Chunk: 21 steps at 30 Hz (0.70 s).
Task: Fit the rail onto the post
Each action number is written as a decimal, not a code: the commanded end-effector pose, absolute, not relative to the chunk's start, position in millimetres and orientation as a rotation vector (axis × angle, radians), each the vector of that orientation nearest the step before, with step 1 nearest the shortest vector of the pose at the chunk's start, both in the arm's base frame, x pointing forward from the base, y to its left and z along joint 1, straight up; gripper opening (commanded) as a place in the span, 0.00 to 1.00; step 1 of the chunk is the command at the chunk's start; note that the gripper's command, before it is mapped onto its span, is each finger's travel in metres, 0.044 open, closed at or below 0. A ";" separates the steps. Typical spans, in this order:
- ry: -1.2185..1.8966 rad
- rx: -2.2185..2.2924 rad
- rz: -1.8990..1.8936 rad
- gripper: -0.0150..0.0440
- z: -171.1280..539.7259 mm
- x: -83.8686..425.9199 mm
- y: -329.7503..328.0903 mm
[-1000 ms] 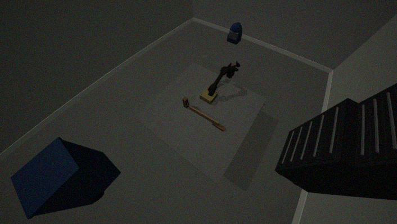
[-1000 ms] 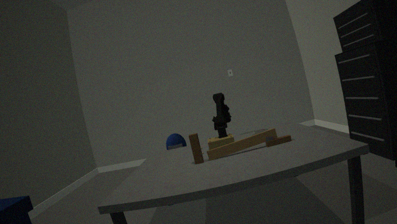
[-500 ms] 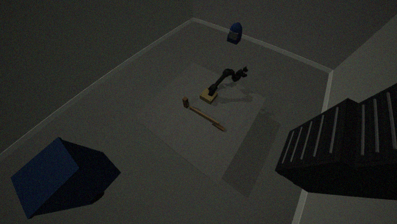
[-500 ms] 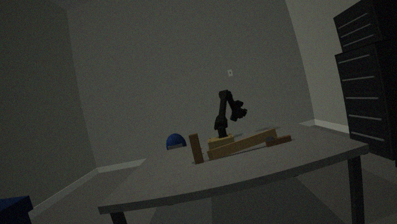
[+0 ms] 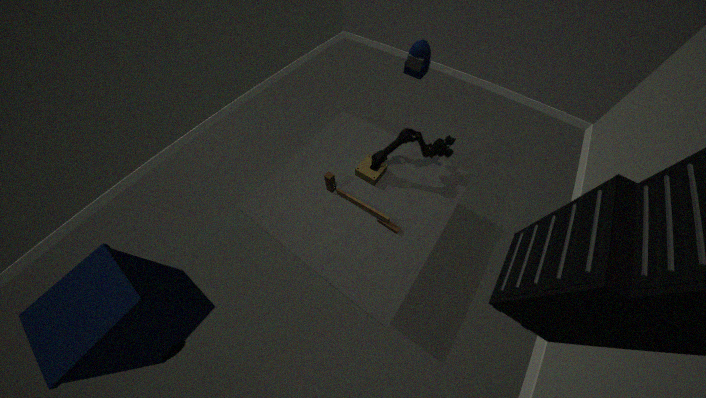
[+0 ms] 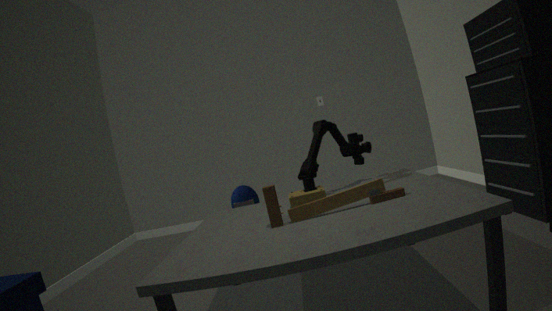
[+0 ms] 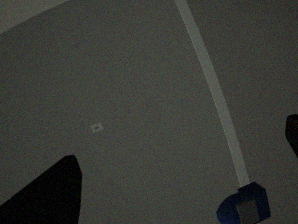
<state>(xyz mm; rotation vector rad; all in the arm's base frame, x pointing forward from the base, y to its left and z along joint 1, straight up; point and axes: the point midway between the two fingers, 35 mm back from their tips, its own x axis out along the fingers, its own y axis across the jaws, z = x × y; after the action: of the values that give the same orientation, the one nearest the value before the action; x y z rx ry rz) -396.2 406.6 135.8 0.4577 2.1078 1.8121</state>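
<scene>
I can read no writing, brand or label anywhere; the light is dim and everything is small.

I count one rail, one post, one footboard block and one arm. The pegs on the post are too small for me to count. The rail lies on the worktop on a slant: its near end is down on the surface just beside the foot of the post, and its far end is raised at the footboard block. From the top view the rail runs from the post away to the block, and I cannot tell whether its near end touches the post.

The arm stands on a pale wooden base behind the rail. My gripper hangs up in the air, well apart from the rail, with its fingers spread wide and nothing between them. In the wrist view I see two dark fingertips at the edges.

Off the worktop I count one blue domed object by the wall, one blue box on the floor, and one dark drawer cabinet; I cannot see into any of them.
</scene>
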 end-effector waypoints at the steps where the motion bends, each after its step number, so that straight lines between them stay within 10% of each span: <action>1: 1.935 0.476 1.821 1.00 132.0 -358.4 439.8; 21: 1.080 0.248 1.615 1.00 107.4 -62.7 546.2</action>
<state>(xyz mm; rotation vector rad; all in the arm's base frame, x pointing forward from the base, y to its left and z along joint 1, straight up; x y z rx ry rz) -104.5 543.4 110.4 0.3045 1.1698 1.6610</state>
